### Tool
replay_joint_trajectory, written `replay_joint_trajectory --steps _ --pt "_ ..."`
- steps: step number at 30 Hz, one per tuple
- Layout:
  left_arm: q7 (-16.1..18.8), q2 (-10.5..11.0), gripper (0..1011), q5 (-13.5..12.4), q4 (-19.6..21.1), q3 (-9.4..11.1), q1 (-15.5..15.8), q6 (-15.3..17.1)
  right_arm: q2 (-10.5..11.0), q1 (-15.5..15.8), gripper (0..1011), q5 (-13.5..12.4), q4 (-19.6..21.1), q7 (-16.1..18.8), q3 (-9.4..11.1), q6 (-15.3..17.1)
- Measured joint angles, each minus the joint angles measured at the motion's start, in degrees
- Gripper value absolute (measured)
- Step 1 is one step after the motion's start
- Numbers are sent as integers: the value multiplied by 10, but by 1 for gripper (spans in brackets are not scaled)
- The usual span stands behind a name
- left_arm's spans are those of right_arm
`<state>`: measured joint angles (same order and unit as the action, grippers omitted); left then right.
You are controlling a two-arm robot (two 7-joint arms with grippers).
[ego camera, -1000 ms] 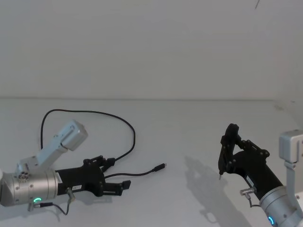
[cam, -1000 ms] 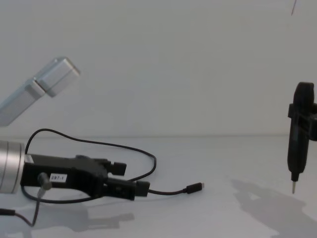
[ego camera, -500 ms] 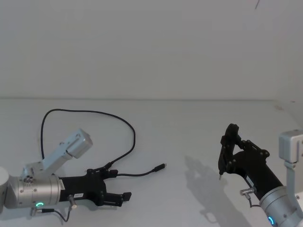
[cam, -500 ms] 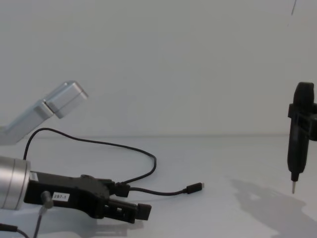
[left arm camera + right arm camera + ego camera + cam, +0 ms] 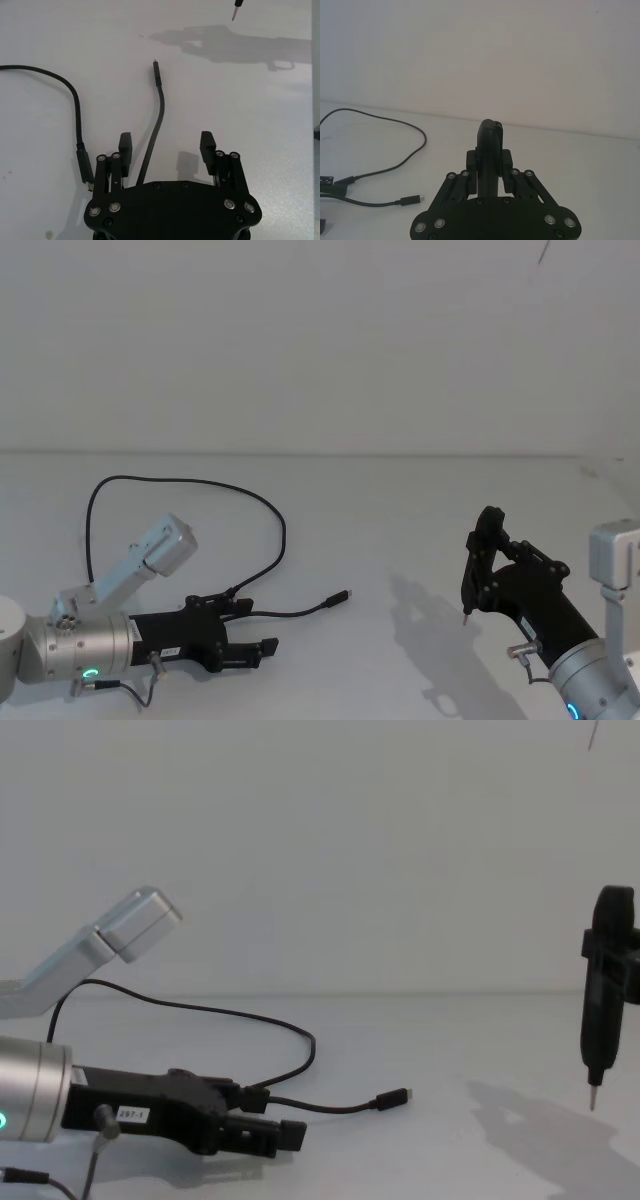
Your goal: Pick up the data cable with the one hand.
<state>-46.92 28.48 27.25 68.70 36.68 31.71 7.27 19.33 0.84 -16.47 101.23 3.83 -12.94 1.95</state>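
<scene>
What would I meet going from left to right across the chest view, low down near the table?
Silver wrist → left end effector, open → free plug of the data cable → pen-shaped tool, held in the right end effector at the right edge.

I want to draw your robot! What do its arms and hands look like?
Silver round wrists with glowing ring lights. The left gripper and right gripper are flat black plastic; the left carries a white 297-1 label and a thin grey wire.
</scene>
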Motion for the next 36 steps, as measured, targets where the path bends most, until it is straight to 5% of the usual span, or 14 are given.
replay_joint_trajectory --steps 26,36 --pt "-7 -17 66 10 -18 18 14 -17 0 0 279 0 0 0 0 0" --pt "4 -16 47 20 17 18 11 -9 0 0 279 0 0 0 0 0"
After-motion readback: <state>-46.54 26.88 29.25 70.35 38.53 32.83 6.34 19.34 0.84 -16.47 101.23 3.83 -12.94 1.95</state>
